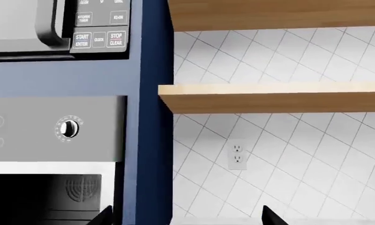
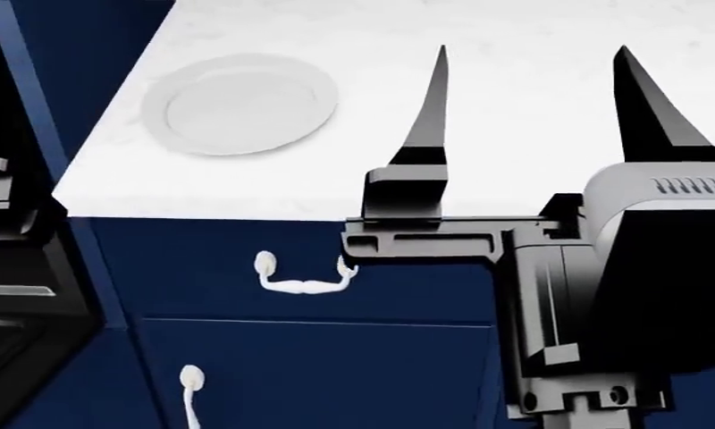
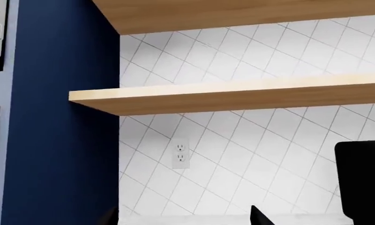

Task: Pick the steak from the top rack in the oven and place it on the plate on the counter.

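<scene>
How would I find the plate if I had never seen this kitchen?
Look for the white counter over the blue cabinets. Near its left front corner lies the plate. It is round, plain white and has a wide raised rim, and it is the only dish on the counter in the head view.

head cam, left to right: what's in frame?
Oven at the left edge → plate on the counter → white cabinet handle below the counter edge → gripper, jaws spread apart, pointing up over the counter.
</scene>
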Robot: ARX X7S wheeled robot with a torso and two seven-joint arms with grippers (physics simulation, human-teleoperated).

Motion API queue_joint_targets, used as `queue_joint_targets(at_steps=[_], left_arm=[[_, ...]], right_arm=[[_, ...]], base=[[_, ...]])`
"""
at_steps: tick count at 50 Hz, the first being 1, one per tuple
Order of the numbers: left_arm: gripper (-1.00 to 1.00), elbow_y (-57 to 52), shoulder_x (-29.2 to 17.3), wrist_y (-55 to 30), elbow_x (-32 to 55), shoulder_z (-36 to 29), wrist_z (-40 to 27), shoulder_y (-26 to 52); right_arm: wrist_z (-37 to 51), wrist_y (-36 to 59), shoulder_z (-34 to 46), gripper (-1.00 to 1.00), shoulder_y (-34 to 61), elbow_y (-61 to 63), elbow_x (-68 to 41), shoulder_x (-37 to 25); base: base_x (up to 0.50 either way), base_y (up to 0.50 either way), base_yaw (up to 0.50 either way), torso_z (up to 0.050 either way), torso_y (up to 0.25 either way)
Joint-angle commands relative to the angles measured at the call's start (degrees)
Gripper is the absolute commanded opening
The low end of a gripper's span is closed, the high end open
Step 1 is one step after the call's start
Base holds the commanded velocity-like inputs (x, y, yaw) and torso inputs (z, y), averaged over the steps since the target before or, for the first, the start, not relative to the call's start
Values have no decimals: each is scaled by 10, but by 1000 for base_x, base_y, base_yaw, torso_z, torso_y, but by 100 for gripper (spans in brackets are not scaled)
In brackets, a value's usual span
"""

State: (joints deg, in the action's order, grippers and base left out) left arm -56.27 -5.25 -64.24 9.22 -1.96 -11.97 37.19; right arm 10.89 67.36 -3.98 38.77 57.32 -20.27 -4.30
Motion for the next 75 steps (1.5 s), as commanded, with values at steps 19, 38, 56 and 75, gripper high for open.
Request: queue_joint_targets(at_steps=[19,38,56,75], left_arm=[[100,-11,-14,-14,25,-4,-18,9],[100,-18,-30,-18,41,-13,-27,6],[100,-21,-25,-5,62,-2,-44,10],[100,2,-80,29,37,20,-58,3]], right_arm=[[34,-8,8,100,-10,5,-40,-26],[62,6,-3,100,-5,15,-79,-30],[75,-23,1,100,-16,-1,-93,-46],[93,-26,-1,100,-14,-3,-115,-56]], base=[[0,500,0,21,0],[0,500,0,50,0],[0,500,0,44,0],[-1,500,0,0,0]])
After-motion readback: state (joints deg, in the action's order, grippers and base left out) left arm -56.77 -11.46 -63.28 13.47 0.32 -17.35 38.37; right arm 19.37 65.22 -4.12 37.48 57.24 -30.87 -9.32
